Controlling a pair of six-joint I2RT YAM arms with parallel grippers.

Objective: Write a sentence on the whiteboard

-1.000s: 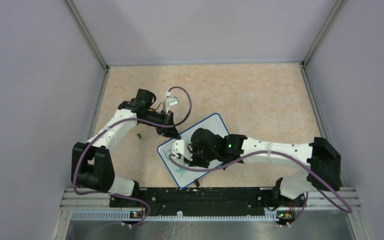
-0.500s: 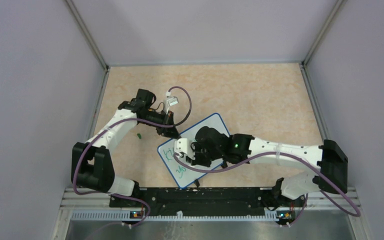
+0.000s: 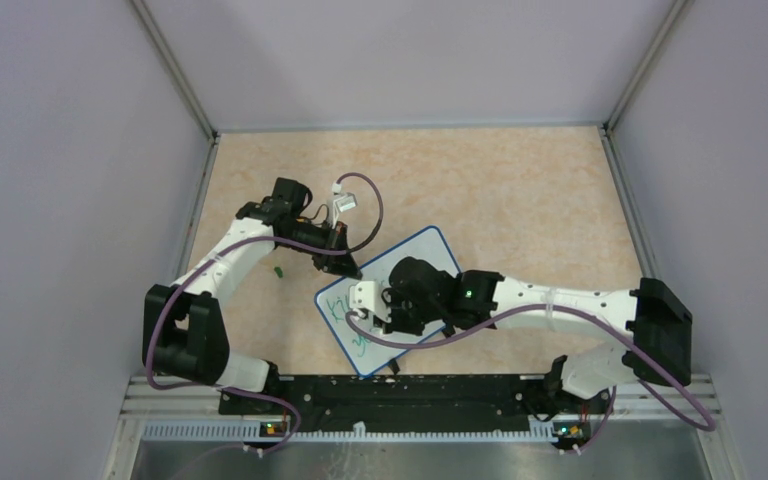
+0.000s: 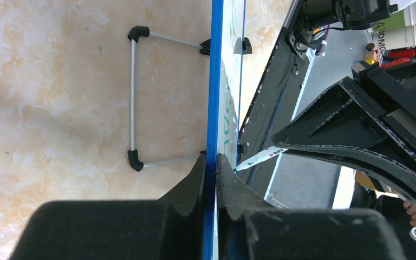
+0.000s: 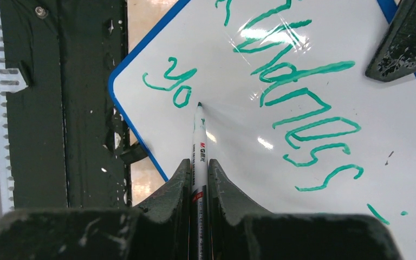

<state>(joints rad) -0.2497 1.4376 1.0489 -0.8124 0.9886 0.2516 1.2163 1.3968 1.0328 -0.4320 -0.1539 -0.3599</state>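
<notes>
The whiteboard (image 3: 430, 252) lies slanted on the table; its blue rim (image 4: 215, 81) shows edge-on in the left wrist view. My left gripper (image 4: 210, 160) is shut on that rim at the board's far left edge (image 3: 350, 268). My right gripper (image 5: 199, 165) is shut on a white marker (image 5: 200, 146), whose green tip touches the board (image 5: 314, 184) just right of "yo". The sentence (image 5: 303, 103) is green script: a line ending in "ness" with a few strokes after it, and a second line that starts with "yo" (image 5: 177, 86). In the top view the right wrist (image 3: 365, 305) hides most of the writing.
A small green cap (image 3: 277, 269) lies on the table left of the board. The black base rail (image 3: 410, 390) runs just beside the board's near corner. The board's wire stand (image 4: 134, 97) sticks out behind it. The left fingertip (image 5: 406, 43) overlaps the board's far left edge.
My right gripper with the marker has shifted slightly over the board's lower left part. The left arm and the board have not moved.
</notes>
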